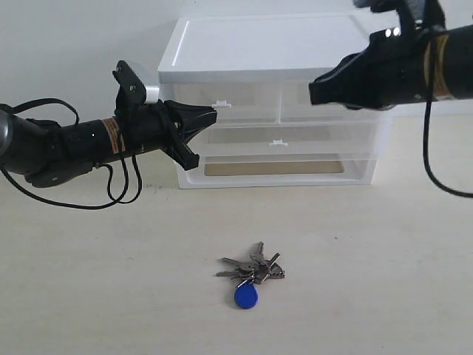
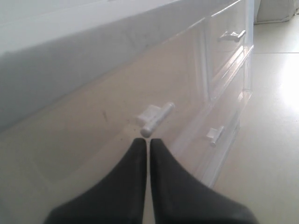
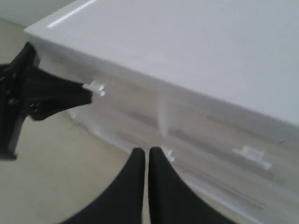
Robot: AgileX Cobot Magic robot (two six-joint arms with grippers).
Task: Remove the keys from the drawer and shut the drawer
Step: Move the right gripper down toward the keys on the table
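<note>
The keys [image 1: 251, 275] are lying on the table [image 1: 384, 288], showing only in the exterior view; the left gripper [image 2: 148, 140] and right gripper [image 3: 146, 150] are holding their jaws together.

A white cabinet [image 1: 259, 44] fills the upper middle of the exterior view. It stands on a pale beige worktop [image 1: 89, 296] against a plain light wall [image 1: 74, 37]. In its upper row, the left-hand small clear drawer [image 1: 247, 111] sits pushed in, with a tiny white tab handle [image 1: 221, 104]. Beneath it runs a full-width clear drawer [image 1: 325, 140], also pushed in, its tab [image 1: 277, 143] at the centre. The lowest drawer [image 1: 273, 168] shows a tan band through its clear front.
</note>
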